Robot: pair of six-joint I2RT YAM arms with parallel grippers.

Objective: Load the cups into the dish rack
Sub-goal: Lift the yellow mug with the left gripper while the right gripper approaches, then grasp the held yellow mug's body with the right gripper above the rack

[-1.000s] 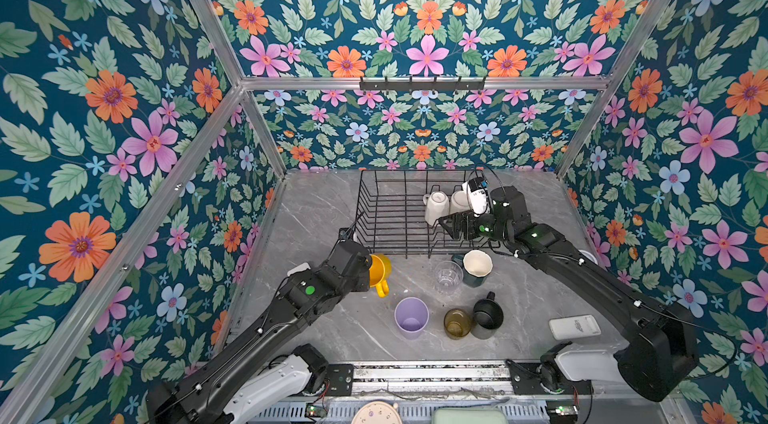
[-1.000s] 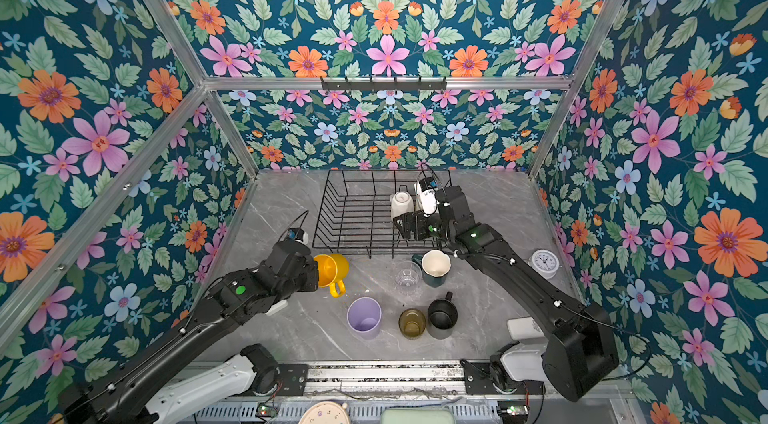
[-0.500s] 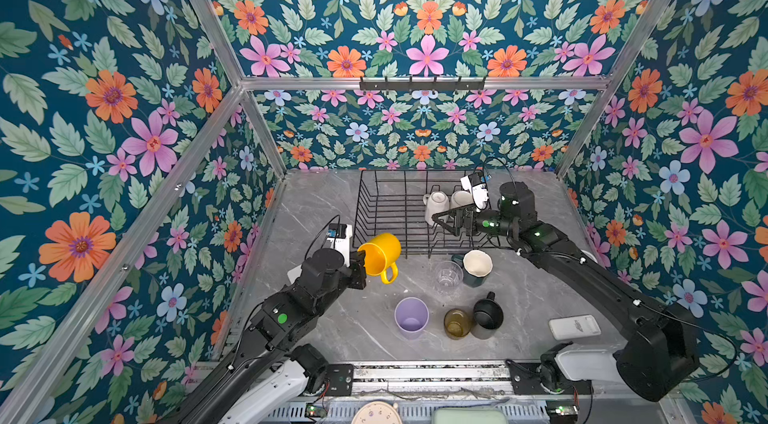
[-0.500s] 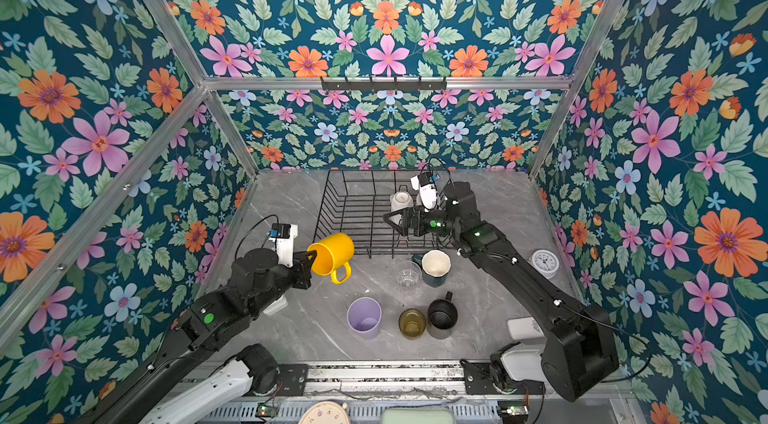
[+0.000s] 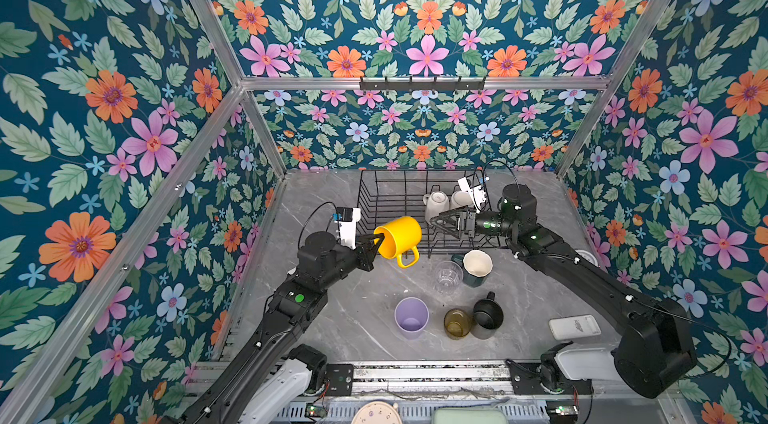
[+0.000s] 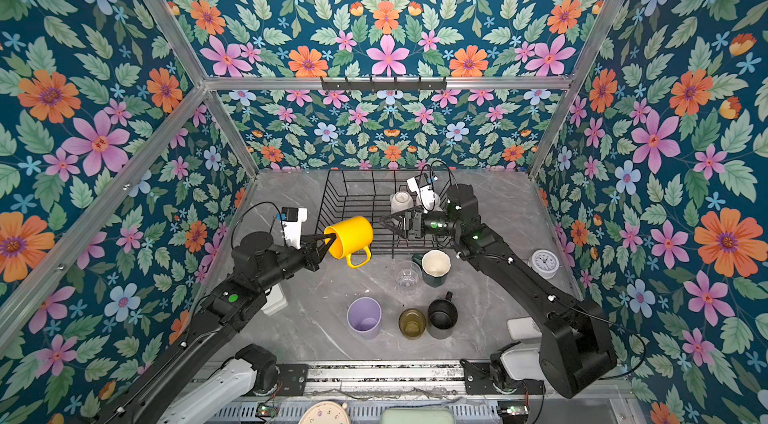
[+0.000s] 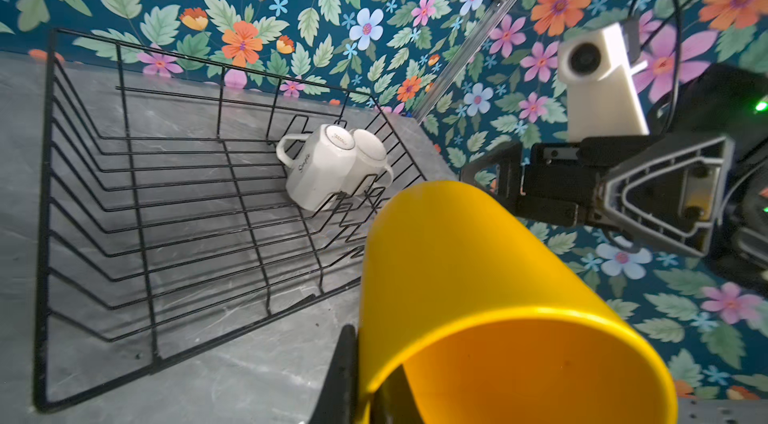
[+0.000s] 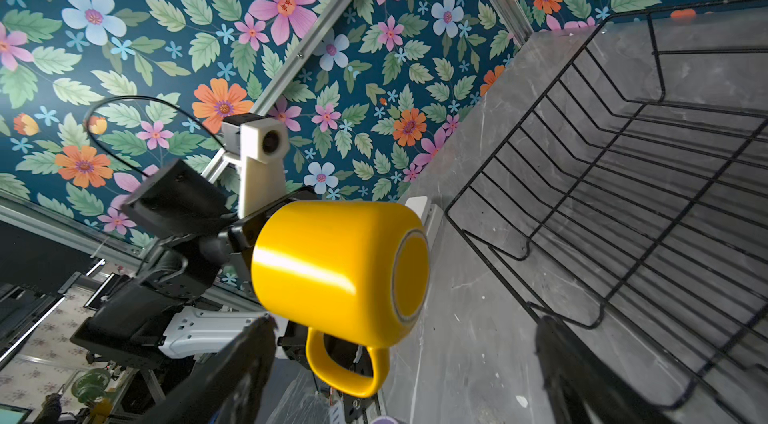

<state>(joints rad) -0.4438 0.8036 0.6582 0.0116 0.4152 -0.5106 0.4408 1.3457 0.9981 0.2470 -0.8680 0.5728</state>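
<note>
My left gripper (image 5: 376, 241) (image 7: 372, 384) is shut on the rim of the yellow mug (image 5: 397, 237) (image 8: 332, 264). The mug hangs on its side above the front left corner of the dish rack (image 5: 365, 201) (image 7: 137, 193). Facing the mug's base, my right gripper (image 5: 440, 226) (image 8: 405, 322) is open and apart from it. Two white mugs (image 5: 436, 206) (image 7: 316, 168) stand upside down in the rack's right end. On the table stand a clear glass (image 5: 448, 276), a dark green mug (image 5: 477, 266), a lilac tumbler (image 5: 410, 318), an amber glass (image 5: 456, 323) and a black mug (image 5: 487, 316).
A small white alarm clock (image 6: 544, 263) sits near the right wall. A flat white device (image 5: 573, 326) lies at the front right. A white box (image 6: 276, 301) lies under my left arm. A black hook rail (image 5: 422, 83) hangs on the back frame.
My left gripper has lifted the yellow mug off the table and tipped it sideways toward the rack. My right gripper has drawn back from the white mugs and turned toward the yellow mug.
</note>
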